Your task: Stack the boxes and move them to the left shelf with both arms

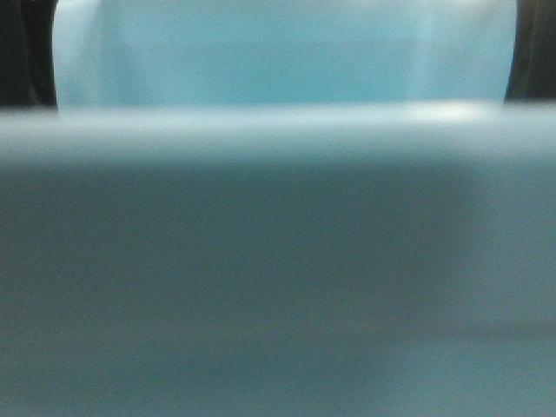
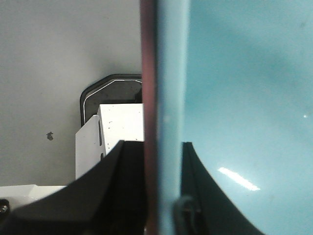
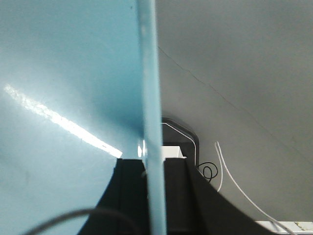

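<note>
1. Two grippers show, one at each side wall of the stacked boxes, and each straddles a wall edge-on.
2. The left gripper has one black finger outside the wall and the other inside the light blue box; it grasps the rims of both boxes together, the salmon pink box showing as a thin strip pressed against the blue wall's outer face.
3. The right gripper has its fingers either side of the blue wall, clenched on that rim; whether pink plastic lies in the grip there cannot be told.
4. In the front view the blue box fills nearly the whole picture, blurred, its rim running level across the upper part, so it is held up close before the camera.
5. Beneath the wrist cameras lies a pale grey floor, with a small dark speck on it.
6. A white block and a dark rounded base sit below the left wrist.
7. On the right side, a thin white cable and a black wire loop lie on the floor.
</note>
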`<state>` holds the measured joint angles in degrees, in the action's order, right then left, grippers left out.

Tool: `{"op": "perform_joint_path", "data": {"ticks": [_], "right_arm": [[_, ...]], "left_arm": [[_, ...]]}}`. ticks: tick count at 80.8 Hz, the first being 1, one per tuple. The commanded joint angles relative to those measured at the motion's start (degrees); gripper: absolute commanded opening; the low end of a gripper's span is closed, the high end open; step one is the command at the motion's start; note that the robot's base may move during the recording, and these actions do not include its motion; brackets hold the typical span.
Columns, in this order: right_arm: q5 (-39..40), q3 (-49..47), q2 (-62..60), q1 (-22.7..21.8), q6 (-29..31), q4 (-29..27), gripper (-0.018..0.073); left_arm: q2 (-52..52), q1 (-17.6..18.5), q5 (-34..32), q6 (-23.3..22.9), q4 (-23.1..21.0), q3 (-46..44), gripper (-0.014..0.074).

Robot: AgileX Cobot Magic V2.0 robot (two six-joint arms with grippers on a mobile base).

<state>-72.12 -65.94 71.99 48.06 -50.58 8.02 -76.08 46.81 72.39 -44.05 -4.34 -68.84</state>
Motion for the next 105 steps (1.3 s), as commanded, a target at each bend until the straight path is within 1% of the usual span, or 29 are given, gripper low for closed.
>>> {"op": "perform_joint_path", "data": {"ticks": [1,105], "right_arm": [[-1.2,-2.0,-1.9,0.2,-0.2,-0.3,0.0057],[-1.2,-2.0,-1.9,0.2,-0.2,-0.3,0.0057]], "left_arm": [[1.9,0.6,2.5,0.1,-3.3,-1.9,-0.0007],[1.9,0.6,2.5,0.1,-3.3,-1.9,-0.0007]]}}
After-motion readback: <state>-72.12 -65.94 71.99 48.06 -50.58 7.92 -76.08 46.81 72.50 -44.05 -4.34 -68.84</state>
